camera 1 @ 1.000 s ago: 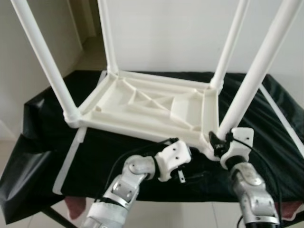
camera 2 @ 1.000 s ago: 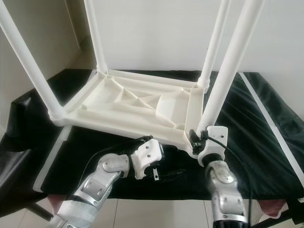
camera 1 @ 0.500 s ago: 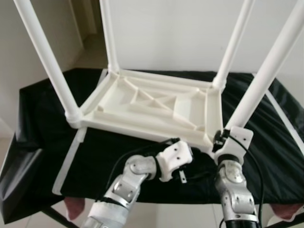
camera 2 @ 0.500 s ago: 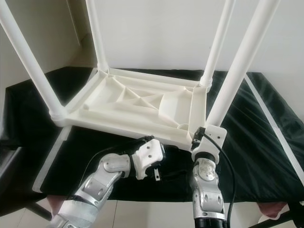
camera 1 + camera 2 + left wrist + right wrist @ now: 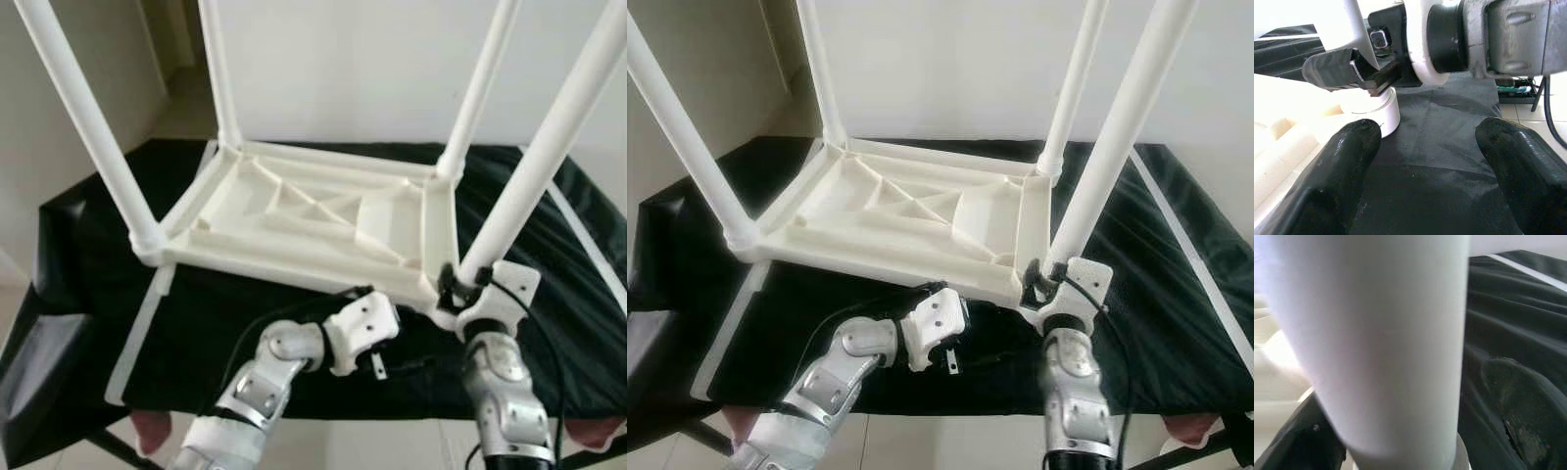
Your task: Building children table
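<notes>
The bench (image 5: pixel 88 245) under its black cover is carrying the upturned children table (image 5: pixel 323 220) — all four legs standing up. Since a second ago I'm seeing my right end effector (image 5: pixel 460 287) swing back out, open round the near-right leg (image 5: pixel 534 171) at its socket, likely seating it. My left end effector (image 5: pixel 1425 161) is hovering wide open, holding nothing, just beside that corner — close to the bench's front edge.

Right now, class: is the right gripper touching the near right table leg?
Touching. In the left wrist view a black finger of the right gripper presses against the white leg.
</notes>
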Controlling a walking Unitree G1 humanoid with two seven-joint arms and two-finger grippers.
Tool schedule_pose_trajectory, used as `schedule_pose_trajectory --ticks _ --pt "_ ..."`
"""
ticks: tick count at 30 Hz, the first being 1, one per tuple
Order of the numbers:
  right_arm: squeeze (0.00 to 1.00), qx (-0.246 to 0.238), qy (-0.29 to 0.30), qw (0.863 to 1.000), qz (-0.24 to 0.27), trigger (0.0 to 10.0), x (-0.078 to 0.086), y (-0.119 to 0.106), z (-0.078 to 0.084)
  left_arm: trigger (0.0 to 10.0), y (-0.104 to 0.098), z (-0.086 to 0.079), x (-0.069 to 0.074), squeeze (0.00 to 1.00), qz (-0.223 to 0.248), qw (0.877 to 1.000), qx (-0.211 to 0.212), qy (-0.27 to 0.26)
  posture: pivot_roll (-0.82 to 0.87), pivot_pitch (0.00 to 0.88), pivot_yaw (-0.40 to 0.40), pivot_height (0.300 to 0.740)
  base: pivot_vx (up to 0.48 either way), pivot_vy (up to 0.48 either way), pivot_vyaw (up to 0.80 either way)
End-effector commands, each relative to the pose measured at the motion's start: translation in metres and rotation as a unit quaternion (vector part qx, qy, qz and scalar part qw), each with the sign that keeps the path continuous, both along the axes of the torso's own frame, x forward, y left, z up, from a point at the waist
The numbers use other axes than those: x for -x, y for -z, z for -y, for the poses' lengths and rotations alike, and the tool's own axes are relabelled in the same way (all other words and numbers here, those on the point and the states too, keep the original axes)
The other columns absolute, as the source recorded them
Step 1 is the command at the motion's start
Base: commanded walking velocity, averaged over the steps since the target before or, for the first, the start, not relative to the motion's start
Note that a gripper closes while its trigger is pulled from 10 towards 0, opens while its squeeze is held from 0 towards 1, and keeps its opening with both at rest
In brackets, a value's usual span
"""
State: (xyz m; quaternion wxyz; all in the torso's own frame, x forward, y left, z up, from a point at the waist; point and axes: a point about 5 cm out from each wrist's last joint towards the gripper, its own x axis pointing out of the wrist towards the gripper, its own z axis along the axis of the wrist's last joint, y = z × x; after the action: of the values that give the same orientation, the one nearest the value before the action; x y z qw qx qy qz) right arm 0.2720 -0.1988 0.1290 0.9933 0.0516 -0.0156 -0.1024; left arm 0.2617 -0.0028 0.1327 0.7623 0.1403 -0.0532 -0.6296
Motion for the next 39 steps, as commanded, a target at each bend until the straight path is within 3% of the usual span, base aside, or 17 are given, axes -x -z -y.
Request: schedule_pose_trajectory --ticks 1,8,10,18,22,26,27,28,29,30,39 --pt "0.0 0.022 -0.069 0.997 -0.009 10.0 0.002 0.005 0.002 10.0 0.001 0.0 -0.002 0.0 0.006 1.0 0.003 -0.023 -0.09 0.0 0.018 0.74 0.0 0.0 0.0" --pt "0.0 0.072 -0.12 0.99 0.0 10.0 0.003 0.0 0.012 10.0 0.0 -0.002 -0.003 0.0 0.006 1.0 0.004 -0.027 -0.08 0.0 0.02 0.74 0.0 0.0 0.0" --pt "0.0 0.104 -0.167 0.98 0.003 10.0 0.004 -0.002 0.015 10.0 0.0 -0.003 -0.003 0.0 0.007 1.0 0.002 -0.026 -0.08 0.0 0.02 0.74 0.0 0.0 0.0" --pt "0.0 0.114 -0.222 0.968 0.005 10.0 0.0 -0.007 0.02 10.0 0.0 -0.003 -0.004 0.0 0.009 1.0 0.001 -0.027 -0.08 0.0 0.024 0.74 0.0 0.0 0.0" --pt "0.0 0.142 -0.283 0.948 0.0 10.0 -0.009 -0.007 0.025 10.0 -0.003 -0.002 -0.007 0.0 0.014 0.999 0.003 -0.029 -0.07 0.0 0.027 0.74 0.0 0.0 0.0" --pt "0.0 0.148 -0.294 0.944 0.0 10.0 -0.011 -0.006 0.025 10.0 -0.003 -0.002 -0.007 0.0 0.014 0.999 0.003 -0.029 -0.08 0.0 0.026 0.74 0.0 0.0 0.0" --pt "0.0 0.147 -0.302 0.942 -0.005 5.1 -0.014 -0.005 0.027 10.0 -0.003 -0.002 -0.007 0.0 0.016 0.999 0.003 -0.029 -0.07 0.0 0.024 0.74 0.0 0.0 0.0" --pt "0.0 0.143 -0.311 0.94 -0.012 3.4 -0.016 -0.003 0.027 10.0 -0.004 -0.002 -0.007 0.0 0.016 0.999 0.004 -0.029 -0.07 0.0 0.024 0.74 0.0 0.0 0.0" --pt "0.0 0.143 -0.311 0.94 -0.012 3.4 -0.016 -0.003 0.027 10.0 -0.004 -0.002 -0.007 0.0 0.016 0.999 0.004 -0.029 -0.07 0.0 0.024 0.74 0.0 0.0 0.0" --pt "0.0 0.139 -0.319 0.937 -0.022 0.0 -0.019 -0.001 0.03 10.0 -0.004 -0.001 -0.007 0.0 0.016 0.999 0.006 -0.031 -0.07 0.0 0.02 0.74 0.0 0.0 0.0" --pt "0.0 0.135 -0.327 0.935 -0.025 0.0 -0.02 0.0 0.034 10.0 -0.003 -0.003 -0.007 0.0 0.014 0.999 0.007 -0.039 -0.06 0.0 0.004 0.74 0.0 0.0 0.0"
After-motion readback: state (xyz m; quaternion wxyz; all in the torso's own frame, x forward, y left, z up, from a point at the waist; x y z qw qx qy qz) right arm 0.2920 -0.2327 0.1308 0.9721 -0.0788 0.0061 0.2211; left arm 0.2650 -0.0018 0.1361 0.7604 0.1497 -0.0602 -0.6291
